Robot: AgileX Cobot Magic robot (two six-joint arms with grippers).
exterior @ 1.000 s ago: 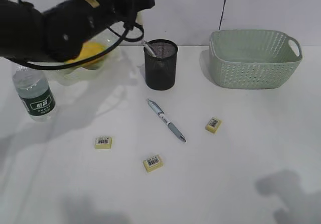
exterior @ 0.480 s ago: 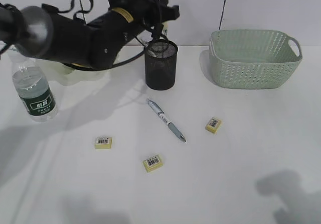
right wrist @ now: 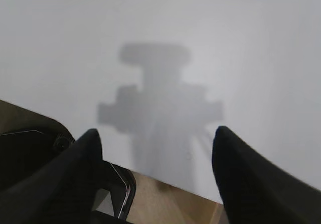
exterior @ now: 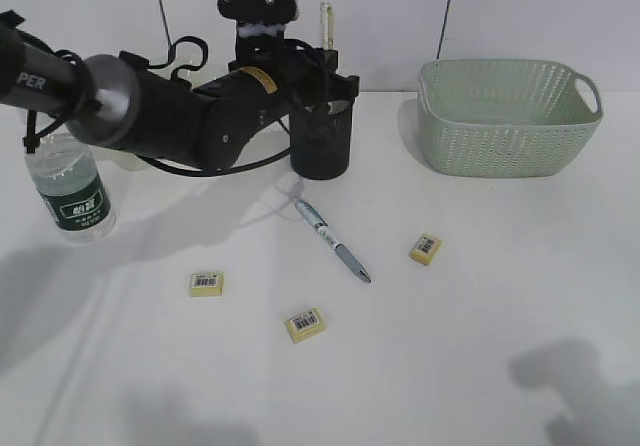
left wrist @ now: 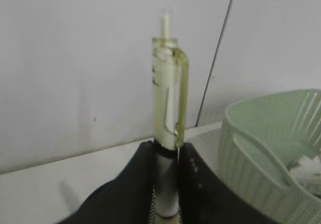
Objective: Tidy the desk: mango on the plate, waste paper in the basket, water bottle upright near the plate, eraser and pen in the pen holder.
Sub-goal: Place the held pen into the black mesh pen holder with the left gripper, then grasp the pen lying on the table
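My left gripper hangs right over the black mesh pen holder, shut on a pale clear-topped pen that stands upright. In the left wrist view the pen sits between the two black fingers, with mesh just below. A second, blue pen lies on the desk, with three yellow erasers around it. The water bottle stands upright at the left. My left arm hides the mango and plate. The right gripper is open over bare desk.
The sage-green basket stands at the back right. The left wrist view shows the basket with something white and crumpled inside it. In the right wrist view the desk's edge and a dark object lie below the fingers.
My left arm has swung right from over the plate area to above the pen holder, carrying the pale pen upright. Everything on the desk stayed put.
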